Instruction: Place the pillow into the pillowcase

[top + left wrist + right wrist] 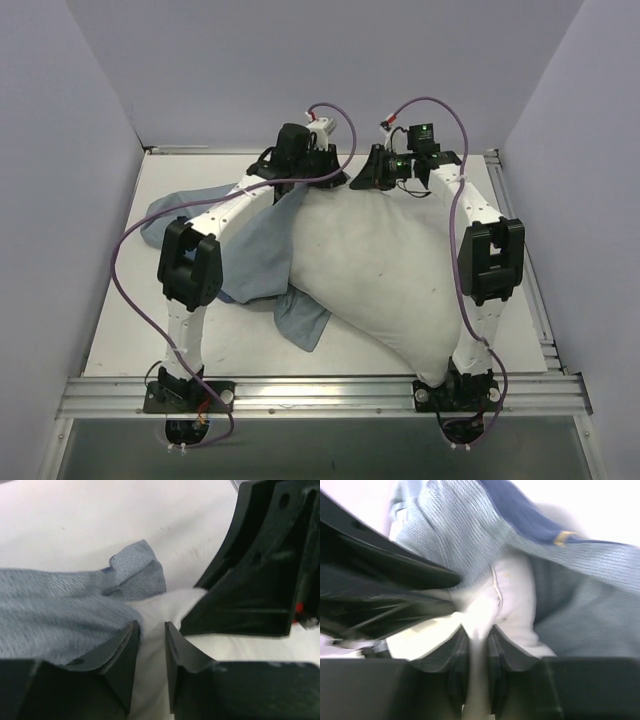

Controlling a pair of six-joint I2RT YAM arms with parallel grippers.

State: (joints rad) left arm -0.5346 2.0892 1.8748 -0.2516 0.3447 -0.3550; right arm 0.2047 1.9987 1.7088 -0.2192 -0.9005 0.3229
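Observation:
The white pillow [380,270] lies across the middle of the table, its far end up by both grippers. The pale grey-blue pillowcase [255,255] lies crumpled to its left, under my left arm. My left gripper [325,170] is at the pillow's far edge. In the left wrist view, the left gripper [151,624] has its jaws narrowly apart with white pillow cloth [162,605] between them and the pillowcase [55,610] beside the left finger. My right gripper [368,178] [477,627] is narrowly open around a bunched fold of pillow [515,600]. The pillowcase [455,525] hangs behind that fold, with a navy strip showing.
The white table [120,320] is boxed in by grey walls on three sides. A metal rail [320,392] runs along the near edge. Purple cables loop off both arms. The two grippers are close together at the far side. The right gripper's black body [260,570] fills the left wrist view's right.

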